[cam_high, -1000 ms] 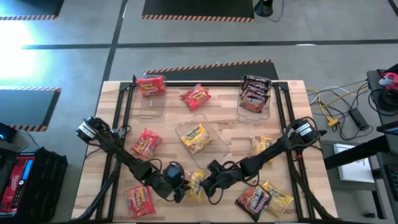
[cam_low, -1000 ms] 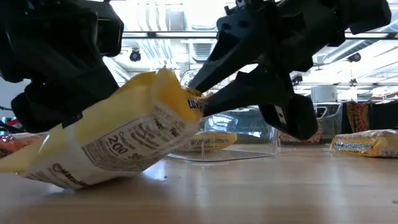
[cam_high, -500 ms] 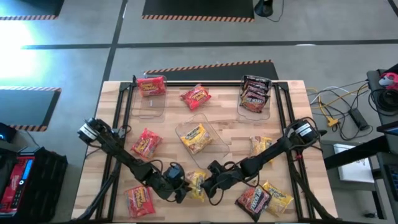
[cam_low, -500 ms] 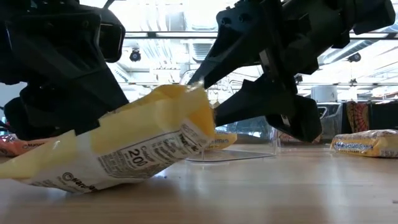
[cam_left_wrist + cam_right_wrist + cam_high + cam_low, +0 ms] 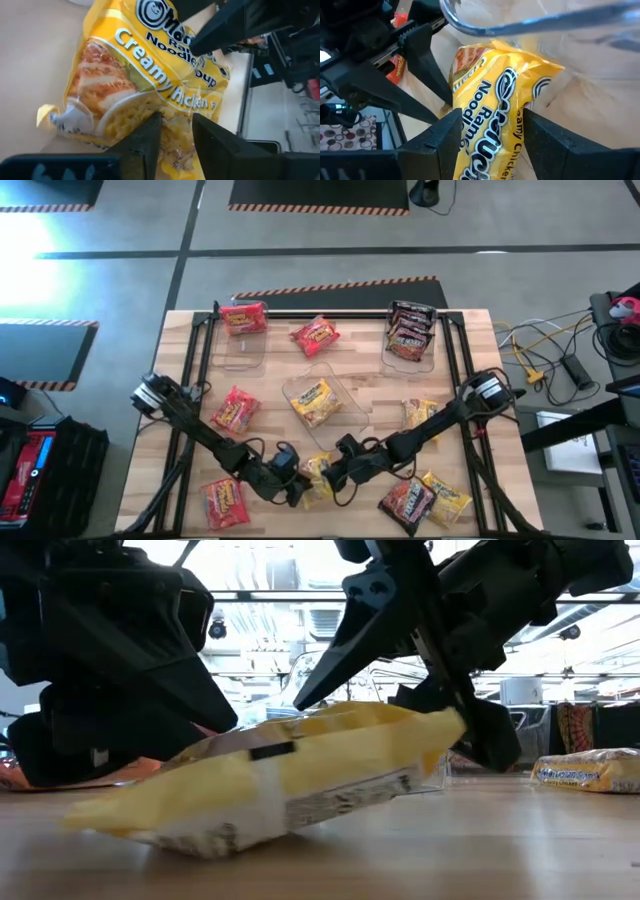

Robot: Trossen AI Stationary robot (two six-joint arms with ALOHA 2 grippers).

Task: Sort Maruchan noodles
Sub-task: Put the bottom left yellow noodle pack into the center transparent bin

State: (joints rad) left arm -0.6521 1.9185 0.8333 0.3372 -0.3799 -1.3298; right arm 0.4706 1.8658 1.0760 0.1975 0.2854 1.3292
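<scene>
Wooden slatted counter (image 5: 370,405) carries scattered ramen packets and clear plastic bins (image 5: 325,400).

We see yellow crinkly Creamy Chicken packet (image 5: 300,775), a second ago tilted up between both arms, now lying nearly flat at near edge, between arms.

We read this as handover: right arm letting go, left arm taking over.

Right end effector (image 5: 490,135): fingers spread wide, straddling packet, released.

Left end effector (image 5: 172,137): fingers narrowed onto packet edge, apparently pinching plastic.

Packet not yet in clear bin.
</scene>
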